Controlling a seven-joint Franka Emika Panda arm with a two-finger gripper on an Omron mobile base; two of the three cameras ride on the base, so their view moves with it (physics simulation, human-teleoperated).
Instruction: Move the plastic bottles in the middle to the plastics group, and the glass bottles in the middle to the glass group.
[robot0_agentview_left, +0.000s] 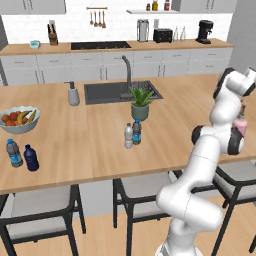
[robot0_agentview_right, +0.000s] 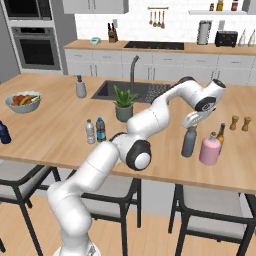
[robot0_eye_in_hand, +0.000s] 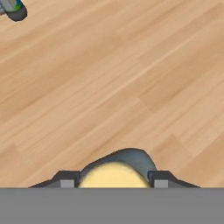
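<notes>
The grey bottle (robot0_agentview_right: 189, 141) stands at centre right of the right base view, just beside the pink bottle (robot0_agentview_right: 209, 149) on the counter (robot0_agentview_right: 60, 140). It is slate-grey and broad-shouldered, with a short neck and a tan cap (robot0_eye_in_hand: 114, 176). The gripper (robot0_agentview_right: 192, 120) sits right over its top. In the hand view the cap shows at the bottom edge between the two fingers (robot0_eye_in_hand: 65, 180), which look closed against the neck, so I'd say the claw is gripping it.

Being glass, it is likely heavy, hard, slick and breakable. The neck under the cap is the sensible hold, and any setting down wants care beside the pink one.

The two water bottles (robot0_agentview_left: 132, 134) stand at centre of the left base view, by the plant (robot0_agentview_left: 141, 103). The plastics pair (robot0_agentview_left: 22, 155) is at far left, well apart
</notes>
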